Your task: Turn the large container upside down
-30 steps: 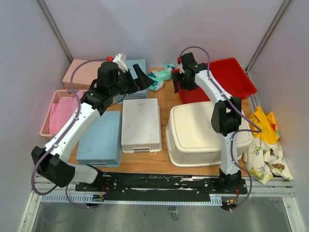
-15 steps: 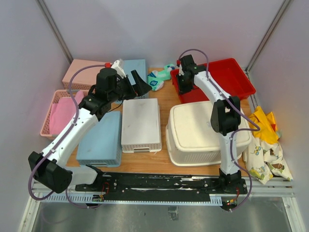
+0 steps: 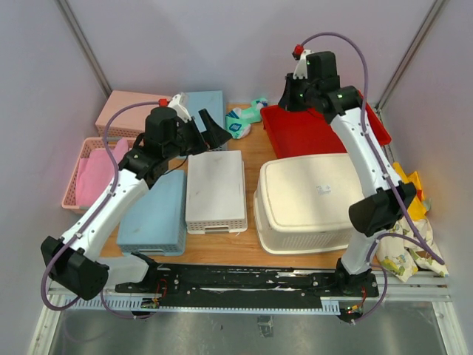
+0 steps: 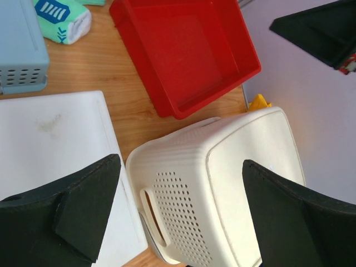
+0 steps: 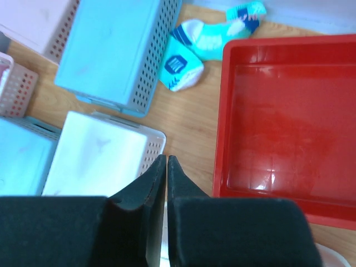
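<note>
The large container [image 3: 307, 200] is a cream perforated basket lying base up on the right of the table, a small sticker on its smooth base. The left wrist view shows its perforated side and cut-out handle [image 4: 222, 189]. My left gripper [image 3: 203, 118] hovers open over the back middle of the table, left of the container and apart from it, nothing between its fingers [image 4: 89, 206]. My right gripper [image 3: 290, 100] is raised above the red tray's left edge, behind the container. It is shut with nothing held [image 5: 166, 159].
A red tray [image 3: 325, 129] sits behind the container. A smaller white basket [image 3: 216, 191] and a blue one [image 3: 155, 211] lie upturned to the left. Another blue basket [image 5: 111, 50], pink baskets [image 3: 92, 174], socks [image 3: 244, 118] and a patterned cloth [image 3: 406, 222] ring the edges.
The right gripper has shut and risen nearly straight up from low over the red tray's left edge to high above it. The left arm has drawn slightly back and lower. The container has stayed put.
</note>
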Controlling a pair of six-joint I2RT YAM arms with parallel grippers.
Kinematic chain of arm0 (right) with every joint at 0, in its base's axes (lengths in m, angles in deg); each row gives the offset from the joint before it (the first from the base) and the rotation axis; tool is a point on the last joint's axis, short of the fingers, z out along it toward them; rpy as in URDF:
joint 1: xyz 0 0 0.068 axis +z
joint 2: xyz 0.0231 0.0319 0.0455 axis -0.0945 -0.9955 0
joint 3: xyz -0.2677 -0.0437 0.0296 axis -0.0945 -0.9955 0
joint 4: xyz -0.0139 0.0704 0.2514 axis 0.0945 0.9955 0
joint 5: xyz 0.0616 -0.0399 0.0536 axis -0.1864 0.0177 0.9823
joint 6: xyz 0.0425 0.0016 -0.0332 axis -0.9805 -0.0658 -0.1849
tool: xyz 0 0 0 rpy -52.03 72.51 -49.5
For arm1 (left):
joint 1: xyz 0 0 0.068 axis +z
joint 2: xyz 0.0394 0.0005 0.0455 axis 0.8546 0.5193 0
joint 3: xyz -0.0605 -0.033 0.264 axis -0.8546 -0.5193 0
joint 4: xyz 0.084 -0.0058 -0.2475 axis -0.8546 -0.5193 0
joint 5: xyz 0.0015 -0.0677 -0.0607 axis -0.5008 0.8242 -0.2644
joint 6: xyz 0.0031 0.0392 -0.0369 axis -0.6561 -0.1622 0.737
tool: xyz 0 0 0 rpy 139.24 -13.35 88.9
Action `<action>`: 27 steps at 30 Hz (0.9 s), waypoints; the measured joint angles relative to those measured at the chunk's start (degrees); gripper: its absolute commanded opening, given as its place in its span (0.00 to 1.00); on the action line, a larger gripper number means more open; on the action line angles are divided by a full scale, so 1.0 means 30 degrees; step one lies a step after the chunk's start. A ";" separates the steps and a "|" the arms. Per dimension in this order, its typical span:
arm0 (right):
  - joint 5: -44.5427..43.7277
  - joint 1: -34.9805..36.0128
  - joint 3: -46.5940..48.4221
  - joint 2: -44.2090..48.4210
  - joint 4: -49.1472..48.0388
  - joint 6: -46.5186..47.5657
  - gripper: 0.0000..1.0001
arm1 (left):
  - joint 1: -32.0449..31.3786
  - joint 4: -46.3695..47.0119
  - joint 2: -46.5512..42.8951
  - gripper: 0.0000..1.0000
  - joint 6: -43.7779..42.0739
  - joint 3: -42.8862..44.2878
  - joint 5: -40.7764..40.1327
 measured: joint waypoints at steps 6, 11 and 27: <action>-0.0546 -0.0080 -0.1188 0.0962 -0.0503 0.0277 0.56 | -0.0044 0.0350 0.0459 0.99 0.0066 -0.0291 0.0080; -0.0882 -0.1049 -0.4561 0.1494 -0.0022 0.0576 0.76 | -0.0656 0.0095 0.4452 0.99 -0.0408 0.2441 -0.0634; -0.2353 -0.8160 -0.6732 0.6761 0.0619 0.1916 0.81 | -0.2499 -0.3067 2.1456 0.92 -0.0794 1.8775 -0.2703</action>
